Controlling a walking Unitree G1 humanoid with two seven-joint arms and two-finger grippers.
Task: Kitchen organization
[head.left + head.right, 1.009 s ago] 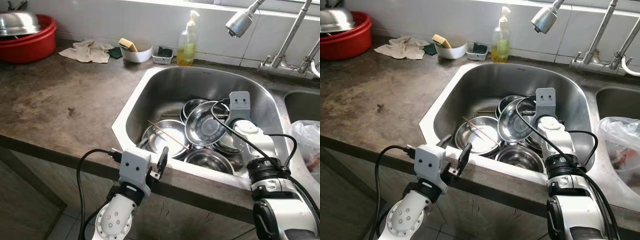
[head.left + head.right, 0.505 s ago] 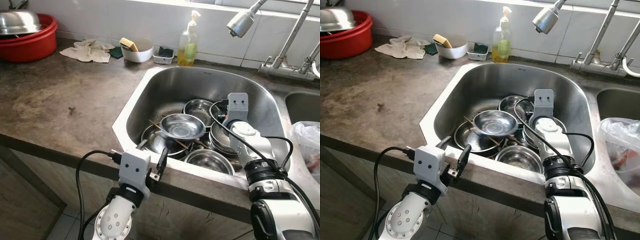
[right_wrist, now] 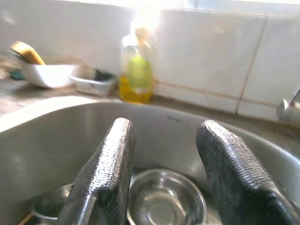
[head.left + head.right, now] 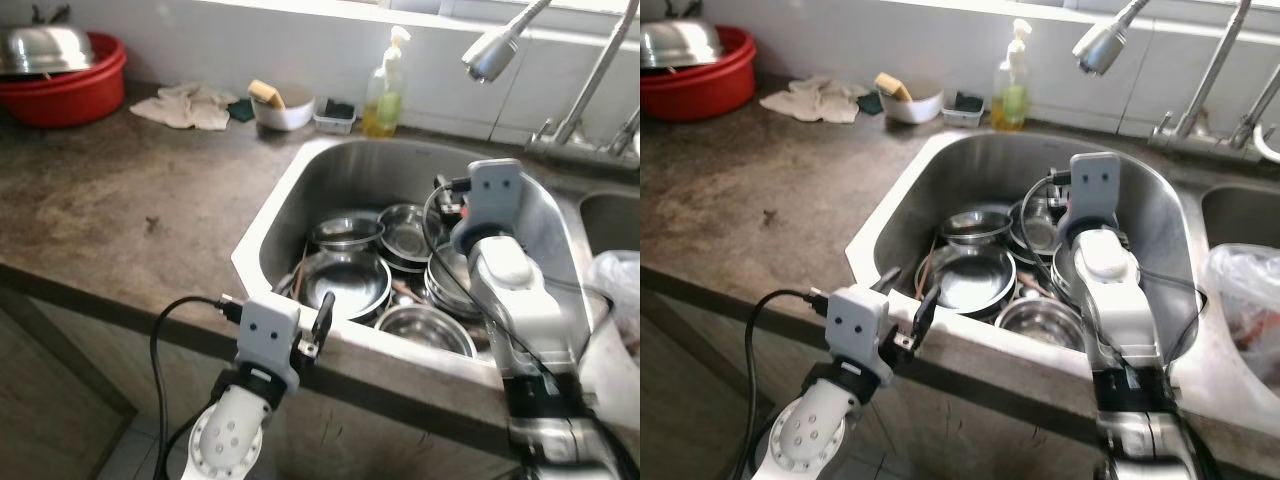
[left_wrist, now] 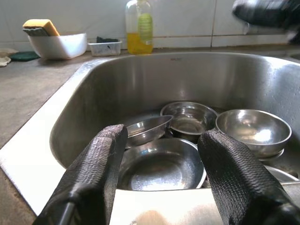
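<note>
Right wrist view: my right gripper [image 3: 161, 176] hangs over the sink [image 4: 330, 165], jaws spread wide and empty, bowls [image 3: 166, 201] just below them, soap bottle [image 3: 136, 70] beyond, label unreadable. Left gripper [image 5: 161, 173] gapes empty at the sink's near rim.

My head views are evenly daylit; light enters from 12 o'clock, above the tiled wall [image 4: 300, 40]. Both are softly blurred throughout, with edges of the right arm [image 4: 510, 290] smeared. The sink [image 4: 340, 170] wall carries broad pale reflections; the bowls [image 4: 350, 280] show small highlights. Shade lies under the counter [image 4: 120, 220] edge at 7 o'clock. In my right wrist view, strong glare blooms at 12 o'clock over the soap bottle [image 3: 136, 70], washing out its top; the whole frame is hazy. My left wrist view is sharp at distance, but the near fingers [image 5: 96, 173] are slightly soft, and a dark blurred shape sits at 1 o'clock.
</note>
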